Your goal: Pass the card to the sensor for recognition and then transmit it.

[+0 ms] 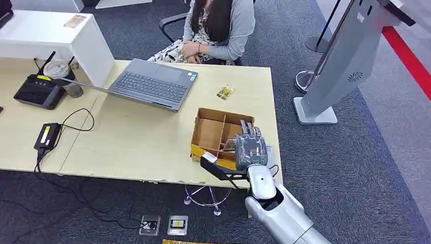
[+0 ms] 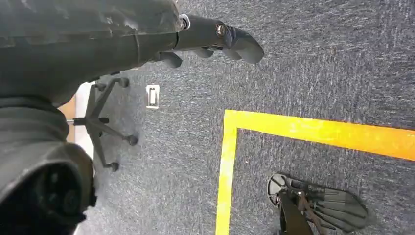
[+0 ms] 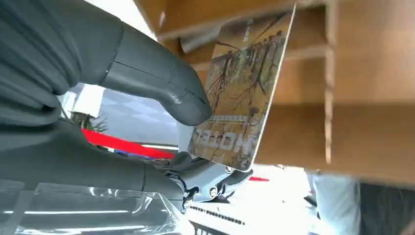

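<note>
Right hand (image 1: 250, 147) above the cardboard box (image 1: 209, 133), pinching the card (image 3: 241, 98) by one edge between thumb and fingers. Thin, stiff, light, probably slippery; best held firmly near the edge.

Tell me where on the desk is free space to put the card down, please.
The widest bare patch of the desk lies between the laptop, the black adapter and the cardboard box. A smaller strip runs behind the box, around the small packet. It is crowded at the box, where the right hand holds the card.
</note>
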Motion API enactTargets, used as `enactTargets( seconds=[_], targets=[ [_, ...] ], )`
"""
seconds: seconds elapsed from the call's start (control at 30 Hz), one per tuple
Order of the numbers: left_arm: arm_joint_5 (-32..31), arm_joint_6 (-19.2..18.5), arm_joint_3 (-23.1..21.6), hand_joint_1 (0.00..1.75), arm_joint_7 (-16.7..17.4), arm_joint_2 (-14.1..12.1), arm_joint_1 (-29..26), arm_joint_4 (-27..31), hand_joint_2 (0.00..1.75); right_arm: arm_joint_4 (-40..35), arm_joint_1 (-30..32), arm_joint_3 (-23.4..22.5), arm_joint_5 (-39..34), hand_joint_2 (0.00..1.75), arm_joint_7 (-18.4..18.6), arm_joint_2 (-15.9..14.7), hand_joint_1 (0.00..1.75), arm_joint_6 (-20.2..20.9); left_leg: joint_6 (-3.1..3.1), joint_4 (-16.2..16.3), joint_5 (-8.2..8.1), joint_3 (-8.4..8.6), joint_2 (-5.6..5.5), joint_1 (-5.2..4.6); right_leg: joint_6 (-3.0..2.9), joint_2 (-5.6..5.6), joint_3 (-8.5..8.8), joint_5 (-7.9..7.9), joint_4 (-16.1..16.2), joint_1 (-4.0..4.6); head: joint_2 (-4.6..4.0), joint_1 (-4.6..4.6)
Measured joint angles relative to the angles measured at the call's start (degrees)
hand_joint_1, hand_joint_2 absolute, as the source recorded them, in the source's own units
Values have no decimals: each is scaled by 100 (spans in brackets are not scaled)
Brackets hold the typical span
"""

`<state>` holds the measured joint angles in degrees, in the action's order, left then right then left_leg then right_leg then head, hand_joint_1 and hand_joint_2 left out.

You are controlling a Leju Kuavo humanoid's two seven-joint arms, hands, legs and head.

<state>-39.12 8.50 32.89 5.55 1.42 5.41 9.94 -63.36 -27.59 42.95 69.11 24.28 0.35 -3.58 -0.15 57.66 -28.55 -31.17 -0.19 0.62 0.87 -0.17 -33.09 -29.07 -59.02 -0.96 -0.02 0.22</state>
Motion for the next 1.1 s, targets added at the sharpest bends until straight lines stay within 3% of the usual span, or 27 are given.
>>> enactTargets(
  seconds=[0.33,0.67,0.83,1.1],
  targets=[
    [0,-7,0,0,-72,-22,-1,0,0,-611,-292,-179,99,175,-171,0,175,-184,0,0,0,0,1,1,0,0,1,0,1,1,0,-2],
    [-2,4,0,0,-74,-20,-3,0,0,-608,-349,-240,81,175,-350,50,175,-575,0,0,0,-5,1,2,0,0,-1,0,0,2,0,-2],
    [-50,33,-2,0,-74,-20,-3,0,0,-219,-555,-249,55,175,-442,162,175,-951,0,-1,0,-6,0,2,0,-1,-1,0,-1,2,0,0],
    [-105,59,-4,0,-122,-11,-3,0,0,1162,-1482,-284,136,175,-618,513,175,-1499,-3,0,3,-5,0,2,0,-3,0,0,-2,2,0,0]
  ],
)
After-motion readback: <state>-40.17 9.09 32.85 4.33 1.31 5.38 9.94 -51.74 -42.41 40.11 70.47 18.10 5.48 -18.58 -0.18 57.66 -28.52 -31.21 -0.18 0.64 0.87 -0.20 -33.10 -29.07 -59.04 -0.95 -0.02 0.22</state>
